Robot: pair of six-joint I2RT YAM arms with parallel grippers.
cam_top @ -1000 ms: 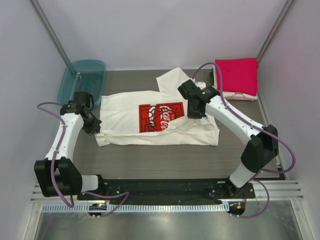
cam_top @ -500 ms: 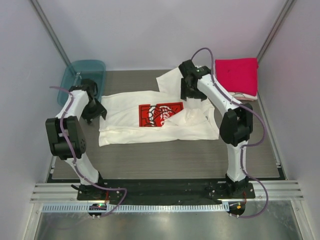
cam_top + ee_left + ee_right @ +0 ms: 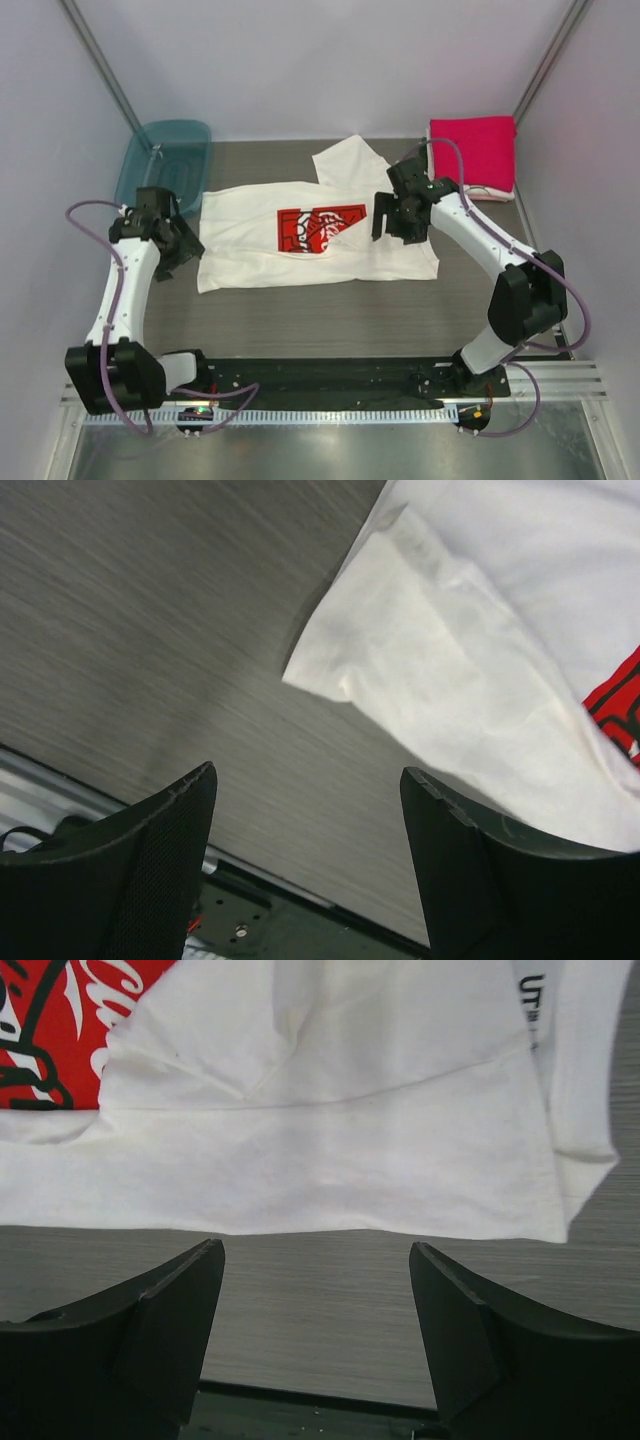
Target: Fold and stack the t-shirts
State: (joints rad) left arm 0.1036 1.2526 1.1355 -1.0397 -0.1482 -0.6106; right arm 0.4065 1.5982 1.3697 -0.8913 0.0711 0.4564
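Note:
A cream-white t-shirt (image 3: 290,255) with a red-and-black chest print (image 3: 318,228) lies spread across the middle of the table, one sleeve (image 3: 345,160) pointing to the back. My left gripper (image 3: 183,250) hovers open just off its left edge; the left wrist view shows the shirt's folded corner (image 3: 450,660) ahead of the open gripper (image 3: 305,770), over bare table. My right gripper (image 3: 388,222) stands open over the shirt's right part, and the cloth's near edge (image 3: 320,1175) lies beyond the empty gripper (image 3: 315,1245). A folded pinkish-red t-shirt (image 3: 474,150) rests on a pale folded one (image 3: 480,192) at the back right.
A translucent teal tub (image 3: 165,160) stands at the back left. Metal frame posts (image 3: 100,60) rise at both back corners. The black base rail (image 3: 330,375) runs along the near edge.
Both grippers have gone from shut to open and let go of the white shirt. Both arms swung toward the back, then drew back toward the front. The shirt now lies flatter.

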